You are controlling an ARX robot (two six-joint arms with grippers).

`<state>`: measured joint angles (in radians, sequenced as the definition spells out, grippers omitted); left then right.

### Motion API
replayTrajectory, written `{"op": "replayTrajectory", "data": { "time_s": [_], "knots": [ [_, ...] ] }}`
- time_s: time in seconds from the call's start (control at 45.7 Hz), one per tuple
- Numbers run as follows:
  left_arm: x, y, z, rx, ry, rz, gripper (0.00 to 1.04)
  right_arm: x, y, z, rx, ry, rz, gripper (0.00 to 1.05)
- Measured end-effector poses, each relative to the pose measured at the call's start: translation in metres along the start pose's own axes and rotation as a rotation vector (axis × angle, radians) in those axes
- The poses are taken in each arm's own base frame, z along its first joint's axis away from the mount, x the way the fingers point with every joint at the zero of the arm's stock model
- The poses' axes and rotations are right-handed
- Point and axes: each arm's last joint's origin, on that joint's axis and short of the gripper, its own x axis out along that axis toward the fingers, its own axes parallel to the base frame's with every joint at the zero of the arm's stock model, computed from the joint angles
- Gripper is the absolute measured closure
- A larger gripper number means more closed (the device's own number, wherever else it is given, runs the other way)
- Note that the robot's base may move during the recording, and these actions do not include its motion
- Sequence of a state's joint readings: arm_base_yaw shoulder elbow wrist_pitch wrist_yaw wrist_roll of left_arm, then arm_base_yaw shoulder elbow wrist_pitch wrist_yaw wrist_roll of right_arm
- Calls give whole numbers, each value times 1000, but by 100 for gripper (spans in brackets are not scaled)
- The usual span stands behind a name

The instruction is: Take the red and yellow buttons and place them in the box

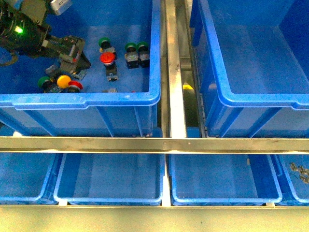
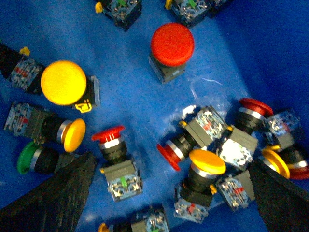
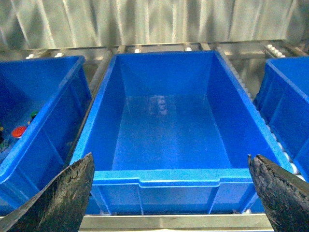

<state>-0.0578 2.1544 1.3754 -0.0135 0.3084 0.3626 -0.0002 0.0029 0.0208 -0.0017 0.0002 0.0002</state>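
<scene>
Now my left pincer (image 2: 169, 163) hangs spread wide over the red and yellow buttons (image 2: 172, 43) in the left bin (image 1: 87, 100), two standing caps-up, others tipped sideways on blue floor, while my right pincer (image 3: 170, 162), also spread, faces the box (image 3: 164, 183).

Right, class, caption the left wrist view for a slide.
Open left gripper above red and yellow buttons scattered across a blue bin.

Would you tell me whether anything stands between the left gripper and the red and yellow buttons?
Nothing visible does. The left gripper hangs open above the red and yellow buttons, which lie uncovered between its fingers. A green-capped switch lies close beside one finger, so a grasp there might catch it.
</scene>
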Motion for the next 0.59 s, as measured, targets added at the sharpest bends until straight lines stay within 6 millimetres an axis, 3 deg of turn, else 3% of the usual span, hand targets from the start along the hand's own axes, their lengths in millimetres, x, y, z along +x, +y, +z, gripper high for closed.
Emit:
{"op": "replayTrajectory", "data": {
  "time_s": [0.263, 0.591],
  "knots": [
    [34, 5, 9, -10, -10, -10, 8, 0, 0, 0, 0, 0, 0, 7],
    [59, 1, 23, 6, -28, -33, 8, 0, 0, 0, 0, 0, 0, 7]
  ]
}}
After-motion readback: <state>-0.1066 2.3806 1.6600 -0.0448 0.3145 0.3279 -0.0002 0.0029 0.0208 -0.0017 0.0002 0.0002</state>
